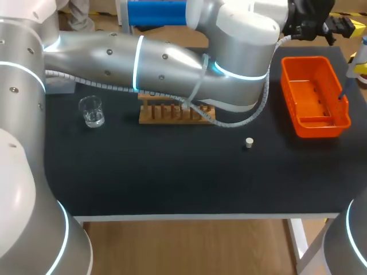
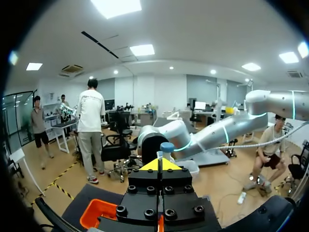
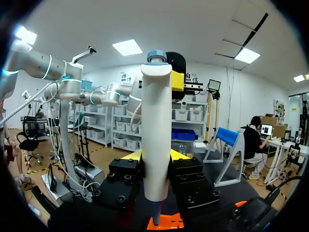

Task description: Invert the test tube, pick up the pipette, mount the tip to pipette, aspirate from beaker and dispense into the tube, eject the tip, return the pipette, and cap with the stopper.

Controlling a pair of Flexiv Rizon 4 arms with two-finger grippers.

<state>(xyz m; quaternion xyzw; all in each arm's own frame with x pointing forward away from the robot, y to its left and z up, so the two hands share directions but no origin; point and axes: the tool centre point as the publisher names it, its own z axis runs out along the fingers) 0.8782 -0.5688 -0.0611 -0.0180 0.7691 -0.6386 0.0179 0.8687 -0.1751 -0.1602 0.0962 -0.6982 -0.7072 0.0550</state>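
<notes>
Our right gripper [image 3: 155,157] is clamped on the pipette [image 3: 156,135]; both fingers press its white body from two sides, yellow tips showing on either flank; the pipette stands upright, blue cap at the top, narrow lower end pointing down over the orange bin [image 1: 318,129]; we cannot tell if a tip is mounted.

Our left arm [image 1: 172,63] comes in from the left and runs across the back of the table [image 1: 172,177] to the far right corner; our left gripper [image 2: 161,164] sits there with its fingers pressed together, only a thin seam between the yellow tips and nothing between them; in the left wrist view the pipette's blue cap [image 2: 167,146] is just ahead of those tips; in the right wrist view the same gripper shows as a black and yellow block right beside the pipette's top; contact with the cap we cannot confirm.

On the table: beaker [image 1: 92,111] upright at the left, clear, well apart from the rest; wooden rack [image 1: 172,114] at the back middle, partly under the left arm and its cable; stopper [image 1: 249,142] alone on the dark mat, between the rack and the bin, touching neither; the bin is at the right side.
</notes>
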